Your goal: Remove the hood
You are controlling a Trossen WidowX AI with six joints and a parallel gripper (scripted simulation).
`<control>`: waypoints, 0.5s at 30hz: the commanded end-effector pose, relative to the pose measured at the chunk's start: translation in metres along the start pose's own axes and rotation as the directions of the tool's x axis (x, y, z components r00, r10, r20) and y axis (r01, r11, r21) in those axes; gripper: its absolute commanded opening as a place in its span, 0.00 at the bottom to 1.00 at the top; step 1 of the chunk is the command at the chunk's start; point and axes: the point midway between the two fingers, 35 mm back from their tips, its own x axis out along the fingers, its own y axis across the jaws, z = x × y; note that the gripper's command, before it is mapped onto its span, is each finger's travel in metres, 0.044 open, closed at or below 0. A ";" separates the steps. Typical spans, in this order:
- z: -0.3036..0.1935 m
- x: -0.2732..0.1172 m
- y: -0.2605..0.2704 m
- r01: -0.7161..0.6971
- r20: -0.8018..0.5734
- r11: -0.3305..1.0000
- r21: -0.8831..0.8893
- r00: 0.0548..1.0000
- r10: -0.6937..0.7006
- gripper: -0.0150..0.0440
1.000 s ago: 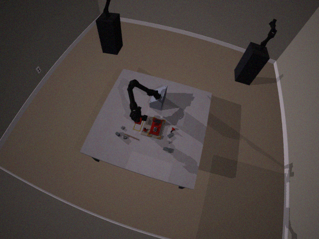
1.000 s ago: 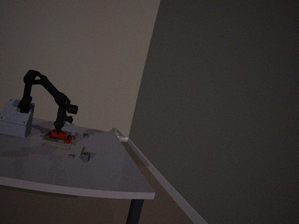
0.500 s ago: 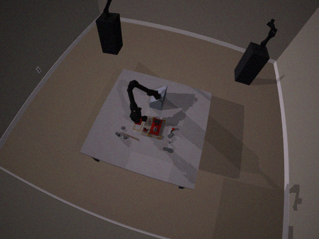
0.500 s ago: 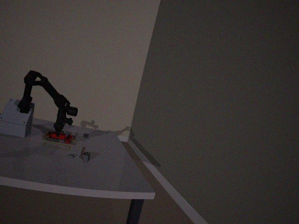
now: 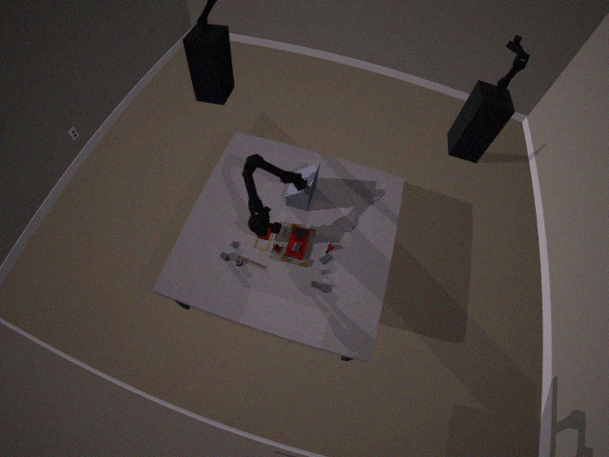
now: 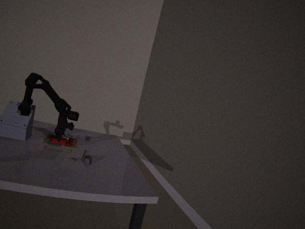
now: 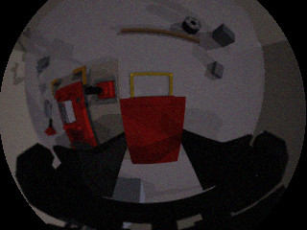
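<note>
My gripper (image 5: pixel 264 230) (image 6: pixel 59 138) (image 7: pixel 153 133) is shut on the red hood (image 5: pixel 265 236) (image 7: pixel 153 112), a tapered panel, with one finger at each side. It holds the hood above the table; the exact height is hard to tell. The marked area, a yellow outline (image 5: pixel 260 249) (image 7: pixel 152 74), lies on the table beyond the hood in the wrist view, where the hood hides its near end. The red toy car (image 5: pixel 291 252) (image 7: pixel 86 122) stands on its board beside the outline, left of the hood in the wrist view and apart from it.
A wooden strip (image 5: pixel 253 262) (image 7: pixel 158 32), a wheel (image 5: pixel 239 262) (image 7: pixel 192 24) and grey blocks (image 7: pixel 224 34) (image 7: pixel 215 70) lie past the outline. A red-tipped part (image 5: pixel 329 247) (image 7: pixel 50 129) and grey pieces (image 5: pixel 322 286) lie left of the car in the wrist view. The grey arm base (image 5: pixel 297 199) (image 6: pixel 15 129) stands behind.
</note>
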 end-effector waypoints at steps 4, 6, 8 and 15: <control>0.000 0.007 0.001 -0.003 0.002 1.000 -0.006 1.000 0.003 0.25; 0.000 0.009 0.001 -0.003 0.002 1.000 -0.006 1.000 0.003 0.25; 0.000 0.011 0.001 -0.003 0.002 1.000 -0.006 1.000 0.003 0.25; -0.001 0.017 0.001 -0.002 0.002 1.000 -0.006 1.000 0.002 0.25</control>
